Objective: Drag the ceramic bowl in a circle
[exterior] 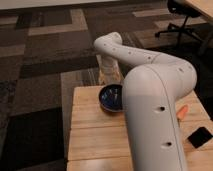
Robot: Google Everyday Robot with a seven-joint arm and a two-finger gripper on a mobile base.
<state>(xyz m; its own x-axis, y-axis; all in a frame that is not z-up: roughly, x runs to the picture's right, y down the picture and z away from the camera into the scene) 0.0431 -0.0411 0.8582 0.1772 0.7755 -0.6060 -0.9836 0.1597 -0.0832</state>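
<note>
Setting: an office or a similar workplace interior.

Evidence:
- Floor: carpet tiles (45,55) laid in dark brown, grey and tan rectangular patches, a commercial pattern.
- Top right: a rolling office chair (179,22) with a black star base on casters.
- Top right corner: the edge of a light wooden desk (204,6), beside the chair.
- Foreground: a low table (92,135) of pale wooden slats standing on the carpet.
- Equipment: a large white robot arm (150,100) reaches over the table. Its gripper (110,77) hangs at the table's far edge, just behind the ceramic bowl (111,97).
</note>
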